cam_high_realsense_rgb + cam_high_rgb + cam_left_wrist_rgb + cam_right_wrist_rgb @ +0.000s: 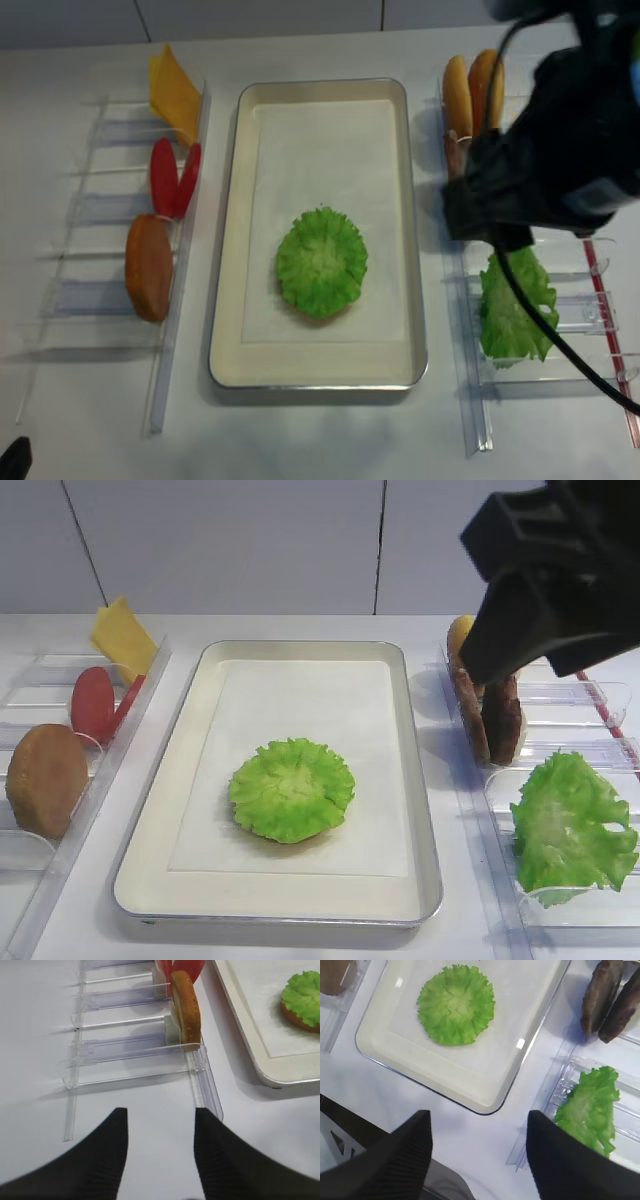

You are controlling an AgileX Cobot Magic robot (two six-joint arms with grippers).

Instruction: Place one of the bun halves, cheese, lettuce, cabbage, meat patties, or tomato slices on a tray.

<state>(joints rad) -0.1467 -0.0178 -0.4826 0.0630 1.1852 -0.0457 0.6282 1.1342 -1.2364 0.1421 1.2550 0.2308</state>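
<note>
A round ruffled lettuce [291, 788] lies on the white liner of the silver tray [300, 650], resting on a bun half [298, 1019]. In the left bins stand cheese [122, 635], tomato slices [93, 702] and another bun half [45, 780]. The right bins hold meat patties [497, 717] on edge and a big cabbage leaf [572, 825]. My right gripper [480, 1116] hangs open and empty, high over the table between the tray's near right corner and the cabbage bin. The left gripper [160, 1112] is open and empty above bare table in front of the left bins.
Clear plastic bins [110, 215] line the tray's left side and more bins [590, 300] its right. Two more buns [470, 88] stand at the back right. The right arm [560, 570] looms over the patty bin. A cable [545, 335] trails over the cabbage.
</note>
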